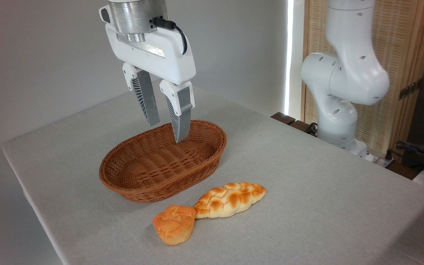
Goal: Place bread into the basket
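The gripper [166,131] hangs over the wicker basket [131,184] with its two ribbed fingers fully parted, holding and touching nothing. The basket is empty, so the task looks unstarted. The braided bread [230,200] lies on the table [325,184] just in front of the basket, one tapered end against a small round bun [174,224].

The arm [344,73] ran off the top edge; the hand's [167,132] fingers hid part of the basket's [153,184] far rim.
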